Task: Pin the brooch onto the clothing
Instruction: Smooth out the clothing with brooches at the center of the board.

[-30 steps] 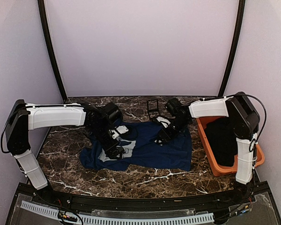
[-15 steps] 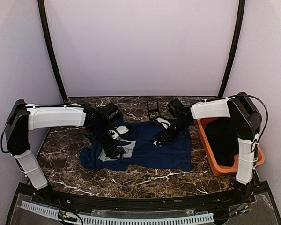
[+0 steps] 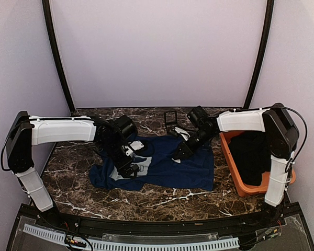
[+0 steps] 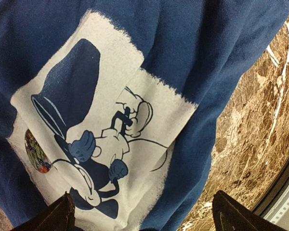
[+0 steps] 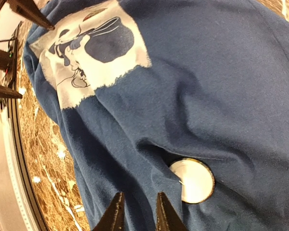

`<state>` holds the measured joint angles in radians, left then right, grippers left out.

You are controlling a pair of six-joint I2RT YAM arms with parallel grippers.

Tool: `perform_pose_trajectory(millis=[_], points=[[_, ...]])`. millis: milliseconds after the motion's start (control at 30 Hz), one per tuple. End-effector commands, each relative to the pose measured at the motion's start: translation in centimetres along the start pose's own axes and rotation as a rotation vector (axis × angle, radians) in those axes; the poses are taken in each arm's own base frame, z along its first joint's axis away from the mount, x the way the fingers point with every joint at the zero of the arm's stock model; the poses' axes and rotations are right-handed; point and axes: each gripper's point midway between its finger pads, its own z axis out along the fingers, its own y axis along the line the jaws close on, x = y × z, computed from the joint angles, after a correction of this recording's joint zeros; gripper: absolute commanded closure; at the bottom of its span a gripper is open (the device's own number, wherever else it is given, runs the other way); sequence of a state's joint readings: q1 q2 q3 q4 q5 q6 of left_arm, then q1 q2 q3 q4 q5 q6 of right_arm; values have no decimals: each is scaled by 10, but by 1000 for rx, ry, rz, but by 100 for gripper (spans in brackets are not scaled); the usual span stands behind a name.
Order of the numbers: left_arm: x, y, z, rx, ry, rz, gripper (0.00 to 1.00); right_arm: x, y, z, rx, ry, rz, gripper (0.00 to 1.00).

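Left gripper (image 3: 128,166) hangs over the left part of the T-shirt (image 3: 172,170), right above the pale cartoon print (image 4: 111,120) — its fingers (image 4: 62,216) are spread wide, with nothing between them. The T-shirt is navy and lies crumpled flat on the marble counter (image 3: 162,201), with the print toward its left end. Behind the shirt, near the middle, a small black case (image 3: 170,121) stands on the counter. The right gripper (image 5: 138,197) is over the shirt's right half, fingers drawn close with a slim gap and only blue cloth showing in it; can't tell whether they nip the fabric. The brooch (image 5: 192,180) lies white back up on the T-shirt, just beside the right gripper's fingertip — not held. Far right is an orange bin (image 3: 246,191) with a black garment (image 3: 248,151) in it.
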<state>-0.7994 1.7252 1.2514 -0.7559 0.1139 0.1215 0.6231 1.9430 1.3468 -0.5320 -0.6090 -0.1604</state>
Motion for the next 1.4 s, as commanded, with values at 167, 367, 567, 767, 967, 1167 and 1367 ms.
perform_pose_trajectory(millis=[167,367,567,767,967,1167,1367], points=[[12,-3,8,5,37,1,1,-4,-29,5,107,9,37,67],[13,-5,9,2,31,4,1,3,-41,15,88,28,67,66],[15,-5,10,-2,36,11,1,12,-44,25,69,43,75,66],[15,-6,13,3,40,13,1,9,-45,23,68,14,56,64],[15,-7,15,5,44,16,1,4,-61,18,82,9,84,63],[16,-7,15,3,46,17,1,17,-45,26,-22,26,101,64],[16,-7,16,5,50,19,1,24,-36,33,-85,38,110,64]])
